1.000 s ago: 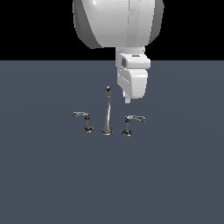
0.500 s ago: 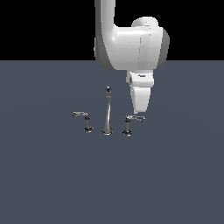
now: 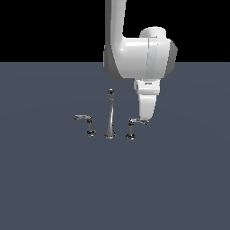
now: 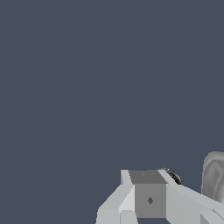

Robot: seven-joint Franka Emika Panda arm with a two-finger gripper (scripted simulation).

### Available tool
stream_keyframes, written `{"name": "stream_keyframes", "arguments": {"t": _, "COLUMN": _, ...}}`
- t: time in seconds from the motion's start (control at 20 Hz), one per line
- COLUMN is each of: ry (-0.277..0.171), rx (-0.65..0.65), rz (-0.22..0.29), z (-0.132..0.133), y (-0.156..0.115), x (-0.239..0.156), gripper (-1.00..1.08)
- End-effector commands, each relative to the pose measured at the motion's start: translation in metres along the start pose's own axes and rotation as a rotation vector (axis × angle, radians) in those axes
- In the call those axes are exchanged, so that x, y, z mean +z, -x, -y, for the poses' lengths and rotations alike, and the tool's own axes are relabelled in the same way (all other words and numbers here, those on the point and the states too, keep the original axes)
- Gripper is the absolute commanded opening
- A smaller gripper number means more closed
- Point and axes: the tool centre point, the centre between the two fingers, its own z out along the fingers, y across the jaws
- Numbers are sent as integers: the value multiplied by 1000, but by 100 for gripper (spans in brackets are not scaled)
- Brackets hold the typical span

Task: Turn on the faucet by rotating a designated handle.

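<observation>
The small shiny chrome faucet set (image 3: 110, 117) stands on the flat dark grey-blue surface (image 3: 54, 188), its three pieces in a row across the exterior view. The tall slim tapering chrome spout (image 3: 109, 114) is in the middle. The mirrored chrome lever handle (image 3: 84, 122) stands to the exterior view's left of it. The designated small chrome lever handle (image 3: 134, 126) stands on a short post just to the exterior view's right of the spout.

The relation that matters is this: the handle's arm runs roughly level, from the post toward the exterior view's right, and the white claw (image 3: 144, 117) comes down from above at that free end. In the exterior view the claw's tip overlaps the tip of the lever, so it seems to be at or touching it; real contact cannot be confirmed. The post, the pivot, lies to the exterior view's left of the claw, near but apart.

Whether the claw is open or closed cannot be told: the exterior view shows it as one white block, and the wrist view shows only grey finger bodies (image 4: 148, 199) with a dark rounded part behind them.

My judgement is that the next move is a sideways push on the lever's end, sweeping it around the post.
</observation>
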Motion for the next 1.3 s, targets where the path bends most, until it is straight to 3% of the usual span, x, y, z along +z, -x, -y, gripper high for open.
{"name": "stream_keyframes", "arguments": {"t": 0.0, "ry": -1, "rx": -2, "rz": 1, "z": 0, "y": 1, "x": -1, "gripper": -100}}
{"name": "stream_keyframes", "arguments": {"t": 0.25, "ry": -1, "rx": -3, "rz": 1, "z": 0, "y": 1, "x": -1, "gripper": -100}}
{"name": "stream_keyframes", "arguments": {"t": 0.9, "ry": -1, "rx": -3, "rz": 1, "z": -41, "y": -17, "x": -1, "gripper": -100}}
{"name": "stream_keyframes", "arguments": {"t": 1.0, "ry": -12, "rx": -9, "rz": 2, "z": -33, "y": -12, "x": -2, "gripper": -100}}
{"name": "stream_keyframes", "arguments": {"t": 1.25, "ry": -8, "rx": -7, "rz": 2, "z": -51, "y": -8, "x": -1, "gripper": -100}}
